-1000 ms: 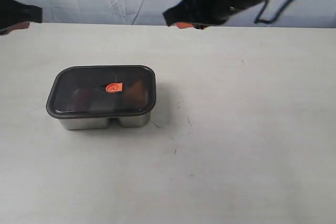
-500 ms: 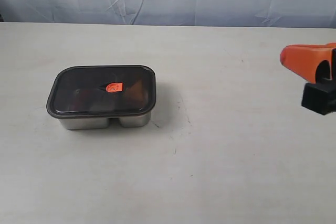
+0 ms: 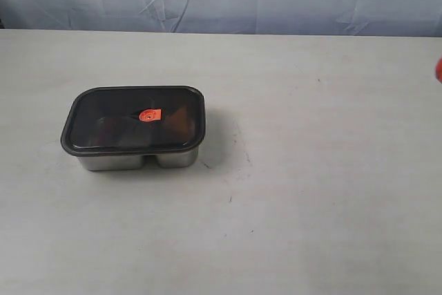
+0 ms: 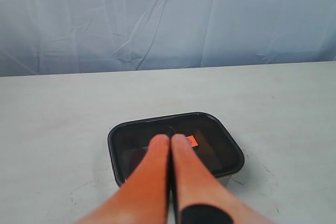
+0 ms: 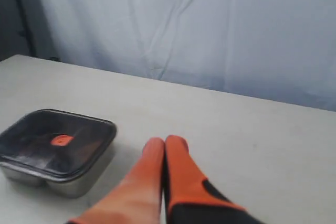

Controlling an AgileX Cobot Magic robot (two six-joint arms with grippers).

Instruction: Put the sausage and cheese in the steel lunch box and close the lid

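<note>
Left gripper (image 4: 170, 138): jaws pressed together, empty, hanging clear of the box. Right gripper (image 5: 164, 140): likewise closed and empty, off toward 3 o'clock. Lid (image 3: 135, 119): seated flat on lunch box (image 3: 124, 162), at 9 o'clock on table (image 3: 311, 170). Sausage, cheese: indistinct under dark lid. Task apparently done, hence idle grippers.

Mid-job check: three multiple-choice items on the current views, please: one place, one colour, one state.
1. Where on the table is the steel lunch box, exterior view? A) left half B) right half C) far edge
2. The valve on the lid is: A) blue B) orange-red C) green
3. Jaws of the left gripper and right gripper are: A) wide open B) shut on the lid C) shut, empty
1 A, it sits left of centre. 2 B, bright spot on dark lid. 3 C, wrist views show them pressed together, nothing between.
</note>
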